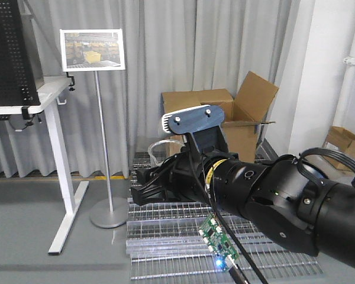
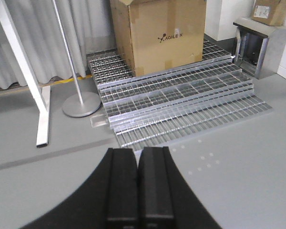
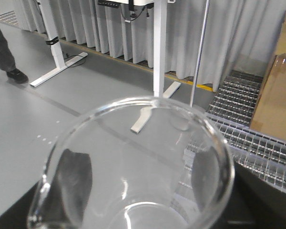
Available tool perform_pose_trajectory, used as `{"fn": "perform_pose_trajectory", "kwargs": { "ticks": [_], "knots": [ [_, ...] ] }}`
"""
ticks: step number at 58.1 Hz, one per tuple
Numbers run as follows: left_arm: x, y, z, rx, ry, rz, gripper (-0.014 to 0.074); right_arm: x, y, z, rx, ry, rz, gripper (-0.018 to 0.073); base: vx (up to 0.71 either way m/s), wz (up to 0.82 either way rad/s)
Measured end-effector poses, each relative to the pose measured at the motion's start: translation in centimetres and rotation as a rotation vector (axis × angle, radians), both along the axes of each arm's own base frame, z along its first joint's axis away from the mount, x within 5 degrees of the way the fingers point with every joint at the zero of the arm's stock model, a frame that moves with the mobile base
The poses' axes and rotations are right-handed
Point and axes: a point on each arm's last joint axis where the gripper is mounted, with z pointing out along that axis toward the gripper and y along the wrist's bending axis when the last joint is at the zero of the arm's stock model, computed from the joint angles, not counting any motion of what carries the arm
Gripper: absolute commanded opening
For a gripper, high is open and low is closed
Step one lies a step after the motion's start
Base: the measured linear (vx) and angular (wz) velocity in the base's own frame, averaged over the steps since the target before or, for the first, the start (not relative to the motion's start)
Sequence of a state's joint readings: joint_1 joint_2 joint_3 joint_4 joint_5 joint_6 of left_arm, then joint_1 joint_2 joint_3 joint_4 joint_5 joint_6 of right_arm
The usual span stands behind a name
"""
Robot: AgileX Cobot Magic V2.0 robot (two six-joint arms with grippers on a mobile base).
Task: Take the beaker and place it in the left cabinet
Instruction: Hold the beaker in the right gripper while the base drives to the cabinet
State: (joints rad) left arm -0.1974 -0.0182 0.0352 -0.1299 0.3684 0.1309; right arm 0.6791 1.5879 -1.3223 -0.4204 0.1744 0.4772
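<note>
The left gripper (image 2: 138, 191) is nearest to its camera. Its two black fingers (image 2: 121, 191) are pressed flat together with nothing between them, above the grey floor (image 2: 238, 162). The right gripper (image 3: 137, 183) pinches the one beaker (image 3: 133, 143). Two dark pads (image 3: 74, 176) show through the glass, one on each side of the wall. The beaker is in the air over the floor, its opening upward, just before the gratings. One green circuit board (image 1: 216, 242) with a blue light sits beside the right arm (image 1: 272, 189). Behind it lies one stack of steel gratings (image 1: 165, 236); I cannot count the sheets. One open cardboard box (image 1: 225, 115) stands on the stack, and a second box (image 1: 346, 142) is far to the right. One sign stand (image 1: 92, 50) and one white desk (image 1: 61, 160) are left of the gratings, in front of the grey curtains (image 1: 165, 47). One person's leg (image 3: 5, 43) is far back.
</note>
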Motion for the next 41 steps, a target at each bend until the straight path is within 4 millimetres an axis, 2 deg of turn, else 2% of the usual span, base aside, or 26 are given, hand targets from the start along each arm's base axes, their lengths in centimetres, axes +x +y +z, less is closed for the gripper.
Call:
{"fn": "perform_pose_trajectory", "kwargs": {
  "ticks": [18, 41],
  "knots": [
    [0.0, 0.0, 0.0, 0.0, 0.0, 0.0, -0.0006, 0.02, 0.01, -0.04, -0.001, 0.001, 0.0, 0.0009, 0.53, -0.25],
    [0.0, 0.0, 0.0, 0.0, 0.0, 0.0, -0.0006, 0.02, 0.01, -0.04, -0.001, 0.001, 0.0, 0.0009, 0.44, -0.63]
  ]
}}
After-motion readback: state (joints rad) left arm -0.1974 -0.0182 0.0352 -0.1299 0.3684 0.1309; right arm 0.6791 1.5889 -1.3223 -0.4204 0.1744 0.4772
